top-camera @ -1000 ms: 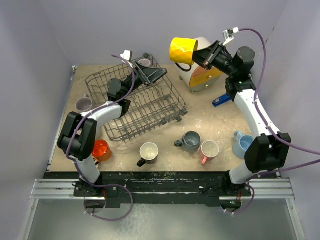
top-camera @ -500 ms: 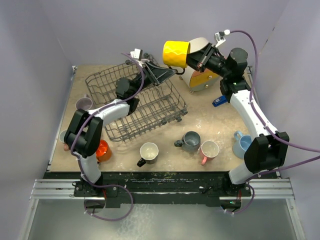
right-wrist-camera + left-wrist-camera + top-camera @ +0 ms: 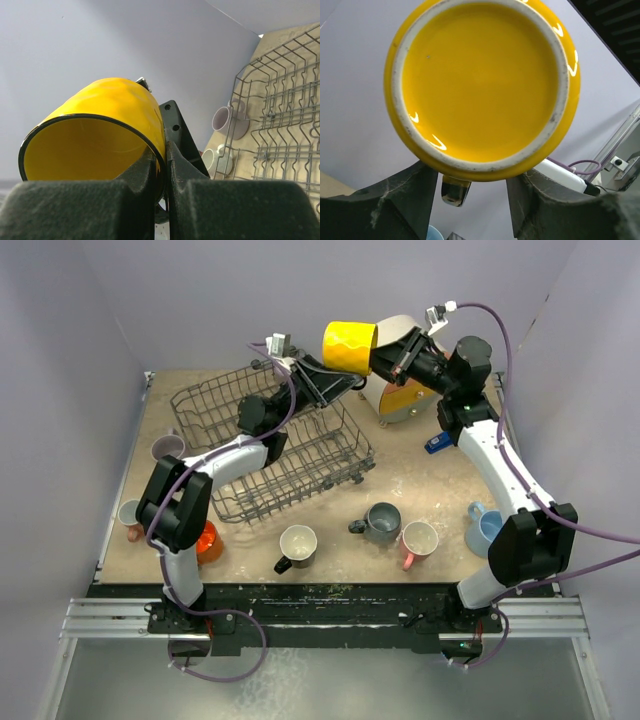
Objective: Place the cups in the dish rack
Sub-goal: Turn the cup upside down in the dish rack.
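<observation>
My right gripper (image 3: 386,358) is shut on the rim of a yellow cup (image 3: 349,346) and holds it on its side, high above the far right corner of the grey wire dish rack (image 3: 265,455). In the right wrist view the fingers (image 3: 150,172) pinch the cup's wall (image 3: 110,105). My left gripper (image 3: 338,383) is raised over the rack and open. Its view shows the yellow cup's base (image 3: 480,80) filling the frame just above the spread fingers (image 3: 405,200), with the handle (image 3: 454,192) hanging down between them. The rack holds one cup.
On the table stand a mauve cup (image 3: 167,448), a pinkish cup (image 3: 130,515), an orange cup (image 3: 203,539), a white-and-black cup (image 3: 297,544), a grey cup (image 3: 381,521), a pink-handled cup (image 3: 418,538) and a light blue cup (image 3: 485,527). A small white cabinet with coloured drawers stands at the back right.
My right arm has carried the yellow cup leftward, over the rack's far corner. My left gripper has risen and reached right until its open fingers sit just under the cup's base.
</observation>
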`<state>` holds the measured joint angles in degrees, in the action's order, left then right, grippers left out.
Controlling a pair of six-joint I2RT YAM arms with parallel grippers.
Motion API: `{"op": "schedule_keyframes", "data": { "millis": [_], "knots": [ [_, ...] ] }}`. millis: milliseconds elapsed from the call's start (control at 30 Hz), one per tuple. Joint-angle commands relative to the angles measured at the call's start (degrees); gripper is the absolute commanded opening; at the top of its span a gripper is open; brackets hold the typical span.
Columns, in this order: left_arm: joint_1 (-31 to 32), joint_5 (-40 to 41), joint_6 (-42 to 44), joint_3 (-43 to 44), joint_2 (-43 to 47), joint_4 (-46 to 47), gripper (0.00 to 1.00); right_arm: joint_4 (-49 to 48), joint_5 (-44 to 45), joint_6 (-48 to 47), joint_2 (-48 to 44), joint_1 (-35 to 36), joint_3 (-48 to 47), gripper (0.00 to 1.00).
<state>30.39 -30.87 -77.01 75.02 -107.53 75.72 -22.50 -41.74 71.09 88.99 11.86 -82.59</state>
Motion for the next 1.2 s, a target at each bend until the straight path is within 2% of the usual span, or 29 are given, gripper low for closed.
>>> {"op": "schedule_keyframes", "data": {
  "millis": [0, 133, 300, 400, 467, 567, 700, 867, 1000, 1167],
  "knots": [
    [0.07, 1.74, 1.53, 3.55, -0.17, 4.74, 0.54, -4.48, 1.0, 2.87, -0.98, 0.78, -2.18, 0.0],
    [0.08, 1.49, 1.1, 4.83, -0.97, 5.42, 0.41, -4.32, 1.04, 3.29, -0.84, 1.03, -2.32, 0.0],
    [0.07, 1.07, 0.54, 5.05, -1.59, 5.75, 0.2, -4.24, 1.27, 3.4, -0.84, 1.04, -2.23, 0.0],
    [0.06, 0.97, 0.05, 5.01, -1.96, 6.18, 0.0, -4.22, 1.31, 3.4, -0.75, 1.06, -2.07, 0.0],
    [0.03, 0.95, -0.3, 4.99, -2.01, 6.6, 0.0, -4.14, 1.31, 3.27, -0.8, 1.06, -2.01, 0.0],
    [-0.04, 1.18, -0.18, 4.55, -1.51, 6.9, 0.0, -4.2, 1.23, 2.47, -0.99, 1.06, -1.61, 0.09],
    [-0.37, 2.41, -1.22, 2.99, -0.8, 8.98, 0.0, -3.86, 1.11, 0.23, -1.64, 1.06, -0.3, 0.27],
    [-1.15, 2.84, -3.47, 1.14, 0.03, 11.73, 0.0, -6.72, -1.11, -3.51, -2.04, 1.05, 1.14, 0.43],
    [-2.09, 3.27, -3.67, -1.19, 1.87, 12.49, 0.0, -10.26, -4.74, -7.34, -2.32, 1.06, 2.25, 0.54],
    [-3.32, 2.71, -3.67, -2.84, 3.68, 12.94, 0.0, -13.94, -8.66, -11.5, -2.8, 0.83, 3.4, 0.62]
  ]
}}
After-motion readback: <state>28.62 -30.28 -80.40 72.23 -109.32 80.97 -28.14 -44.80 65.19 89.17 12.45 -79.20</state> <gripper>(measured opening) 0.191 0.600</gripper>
